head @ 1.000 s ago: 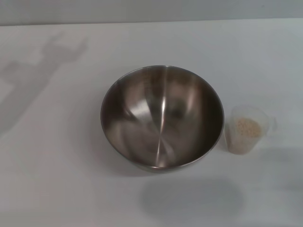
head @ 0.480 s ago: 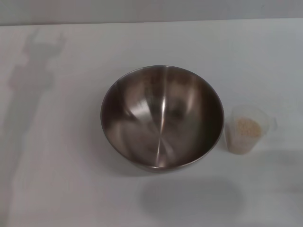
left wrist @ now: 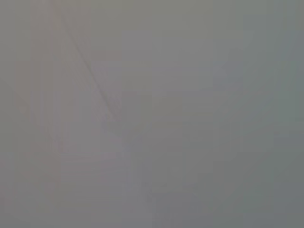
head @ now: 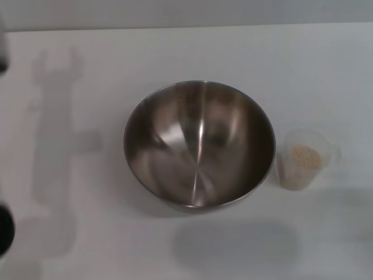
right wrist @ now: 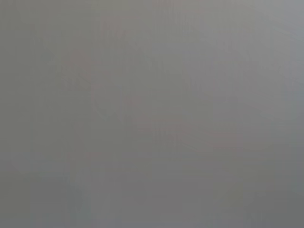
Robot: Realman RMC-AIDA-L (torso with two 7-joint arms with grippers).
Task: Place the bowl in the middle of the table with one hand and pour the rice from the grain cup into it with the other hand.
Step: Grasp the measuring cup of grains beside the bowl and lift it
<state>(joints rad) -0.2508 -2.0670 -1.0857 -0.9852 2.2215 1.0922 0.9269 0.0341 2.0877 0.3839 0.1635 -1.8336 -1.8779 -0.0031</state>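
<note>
table (head: 192, 52): white top, spread out to the right of the left gripper (head: 2, 57) and carrying everything else.
bowl (head: 199, 146): steel, upright and empty, well apart from the left gripper on its right-hand side. It already sits about mid-table.
shadow (head: 55, 134): a tall arm-shaped shade on the table, between the left gripper and the bowl. Its top ends in 2 prongs.
left gripper: only 2 dark slivers show at the left edge of the head view, 1 high and 1 low (head: 3, 230), and which part of the arm each one is cannot be told. Nothing is seen in its hold. Whether it stands wide or narrow cannot be told either.
right gripper: not visible in the head view, and both wrist views show nothing readable.
grain cup (head: 304, 158): clear plastic, upright, just beside the bowl on the side away from the left gripper, and nothing is gripping it.
rice (head: 304, 157): a pale heap in the cup, with none in the bowl.
step in hand: probably the left arm's lift and turn up high, with the pour not yet begun.
next move: likely a hold on the bowl's near rim, then 1 small shift if centring is wanted. The right arm must then take the cup upright and tip it over the bowl.
</note>
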